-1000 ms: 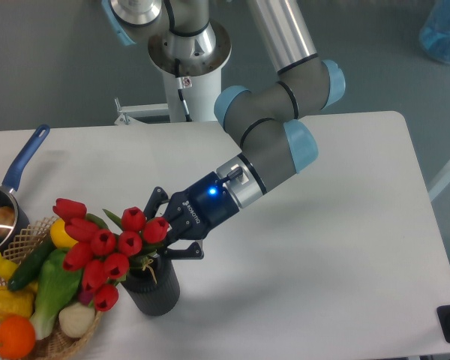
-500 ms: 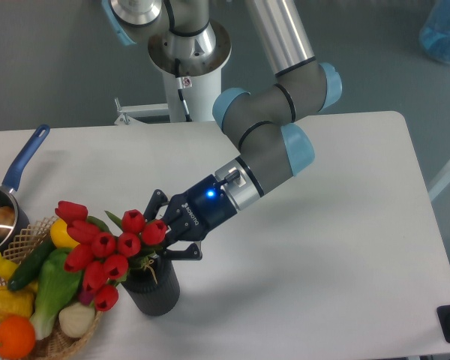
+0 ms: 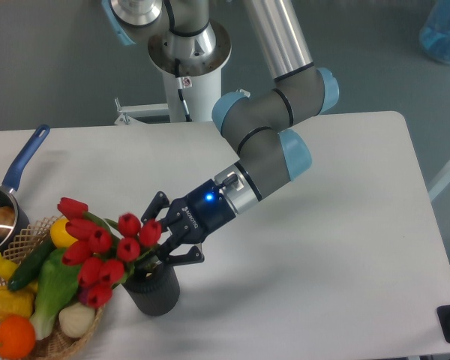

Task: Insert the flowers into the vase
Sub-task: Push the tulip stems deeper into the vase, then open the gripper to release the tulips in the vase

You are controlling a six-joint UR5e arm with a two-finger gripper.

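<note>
The red tulips [image 3: 103, 250] stand with their green stems down in the mouth of the dark ribbed vase [image 3: 156, 294] at the table's front left. The buds lean left over the basket. My gripper [image 3: 159, 238] comes in from the right, just above the vase's mouth. It is partly open around the stems right behind the buds. The fingertips are partly hidden by the buds and leaves. The vase stands upright.
A wicker basket [image 3: 60, 341] with toy fruit and vegetables touches the vase's left side. A blue-handled saucepan [image 3: 21, 163] sits at the left edge. The arm's base [image 3: 187, 52] stands behind the table. A blue object [image 3: 444, 30] is at the top right.
The gripper and the tulips have sunk a little lower and slightly left, so the stems sit deeper in the vase. The vase has not moved.
</note>
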